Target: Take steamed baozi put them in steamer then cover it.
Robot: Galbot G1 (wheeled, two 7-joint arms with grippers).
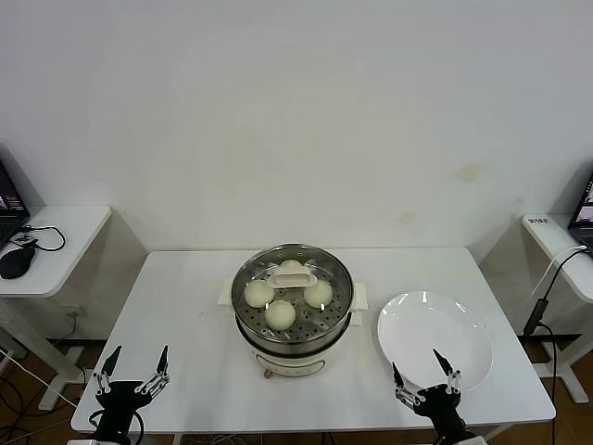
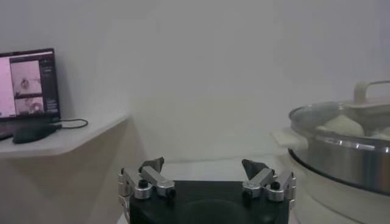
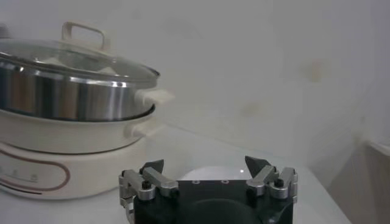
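Baozi (image 1: 281, 314) can be counted through the glass, four of them, all sat inside the steamer (image 1: 293, 345), and the cover (image 1: 293, 275) is already seated on the rim with its cream handle upright in the middle. So pretty much everything looks done: buns loaded, lid placed. Nothing obvious is left to be handled, as far as can be judged.

Left gripper (image 1: 134, 374) is raised well above the near table edge, fingers spread wide, nothing held. The steamer is found ahead of it and off toward the other arm, well apart.

Right gripper (image 1: 427, 375) is likewise spread wide and empty at the near edge. The white plate (image 1: 463, 343) lies just under and ahead of its fingertips, with no buns seen on it. The steamer is ahead of it and over toward the left arm, not touched by anything.
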